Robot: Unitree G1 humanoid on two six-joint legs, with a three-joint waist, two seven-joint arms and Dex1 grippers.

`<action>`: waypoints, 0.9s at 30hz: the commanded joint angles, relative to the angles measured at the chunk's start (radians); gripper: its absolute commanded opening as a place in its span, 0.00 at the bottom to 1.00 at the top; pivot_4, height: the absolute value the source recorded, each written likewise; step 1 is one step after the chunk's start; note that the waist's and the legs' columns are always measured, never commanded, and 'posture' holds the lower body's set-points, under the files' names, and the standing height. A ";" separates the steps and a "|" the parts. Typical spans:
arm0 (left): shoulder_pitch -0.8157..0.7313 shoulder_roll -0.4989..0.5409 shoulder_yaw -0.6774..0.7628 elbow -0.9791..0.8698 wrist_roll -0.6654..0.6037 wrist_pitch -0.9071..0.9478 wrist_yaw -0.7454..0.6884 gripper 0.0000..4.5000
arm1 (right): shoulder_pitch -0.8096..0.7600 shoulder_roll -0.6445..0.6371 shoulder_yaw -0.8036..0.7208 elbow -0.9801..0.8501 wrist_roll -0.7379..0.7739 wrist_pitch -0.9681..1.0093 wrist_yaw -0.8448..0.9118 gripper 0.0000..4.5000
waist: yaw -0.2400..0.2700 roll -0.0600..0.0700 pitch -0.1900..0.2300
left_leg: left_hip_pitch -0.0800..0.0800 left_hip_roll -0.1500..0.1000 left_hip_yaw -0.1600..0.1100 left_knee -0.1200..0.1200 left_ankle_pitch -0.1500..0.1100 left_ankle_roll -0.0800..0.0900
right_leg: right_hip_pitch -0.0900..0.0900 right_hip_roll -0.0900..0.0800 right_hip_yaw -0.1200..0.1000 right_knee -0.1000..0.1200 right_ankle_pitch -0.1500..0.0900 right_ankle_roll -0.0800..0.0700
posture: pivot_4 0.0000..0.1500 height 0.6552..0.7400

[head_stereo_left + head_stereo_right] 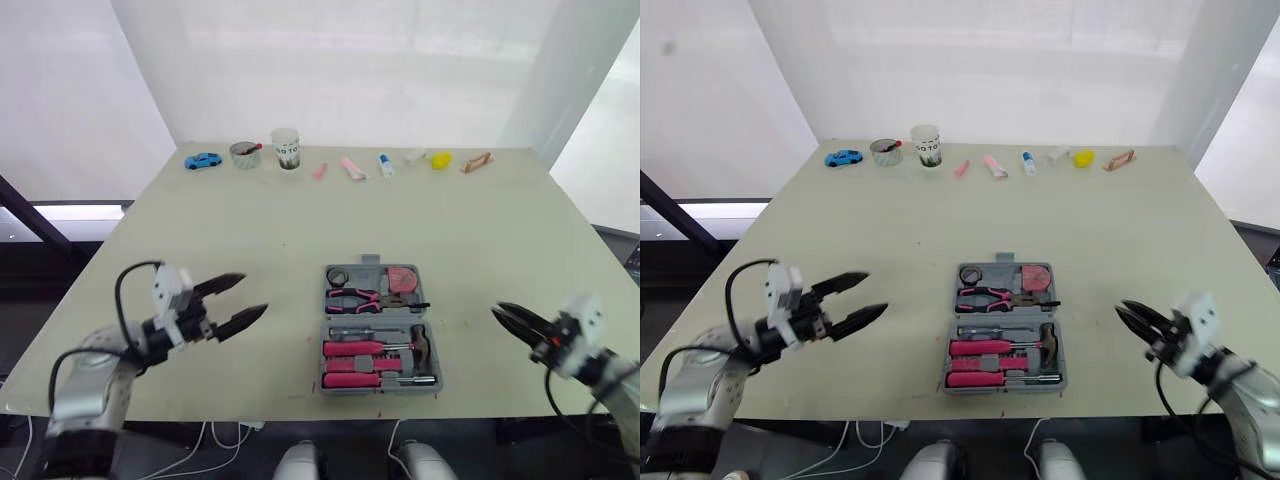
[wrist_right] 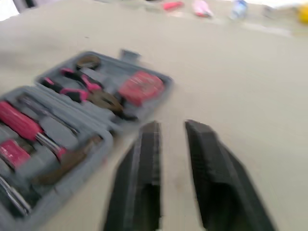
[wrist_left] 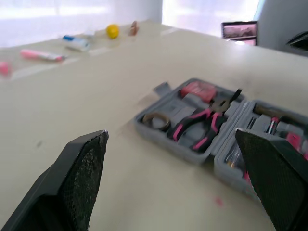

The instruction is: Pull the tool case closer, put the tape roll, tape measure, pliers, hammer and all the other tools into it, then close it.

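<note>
We see the grey tool case (image 1: pixel 378 316) lying open near the middle of the table's (image 1: pixel 250 220) front edge: hammer (image 1: pixel 419 345) and pink screwdrivers (image 1: pixel 352 349) in the near half, pliers (image 1: pixel 360 297), tape roll (image 1: pixel 338 275) and red tape measure (image 1: pixel 403 280) in the far half. Left gripper (image 1: pixel 252 293) hovers left of it with fingers wide apart, right gripper (image 1: pixel 500 312) to its right with fingers narrowly apart. Blue toy car (image 1: pixel 203 160) and paper cup (image 1: pixel 286 148) stand along the far edge.

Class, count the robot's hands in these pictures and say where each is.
2. The left hand is open, left of the tool case; the right hand is barely open, right of it. None seems hidden.
</note>
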 commanded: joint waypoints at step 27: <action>0.203 -0.005 0.119 -0.015 0.061 -0.050 0.015 1.00 | 0.330 0.092 -0.160 -0.126 0.046 -0.123 -0.044 1.00 | -0.001 0.000 -0.001 | 0.010 0.002 0.005 -0.004 -0.003 -0.005 | 0.000 -0.023 -0.002 0.000 -0.003 0.002 | 1.00 1.00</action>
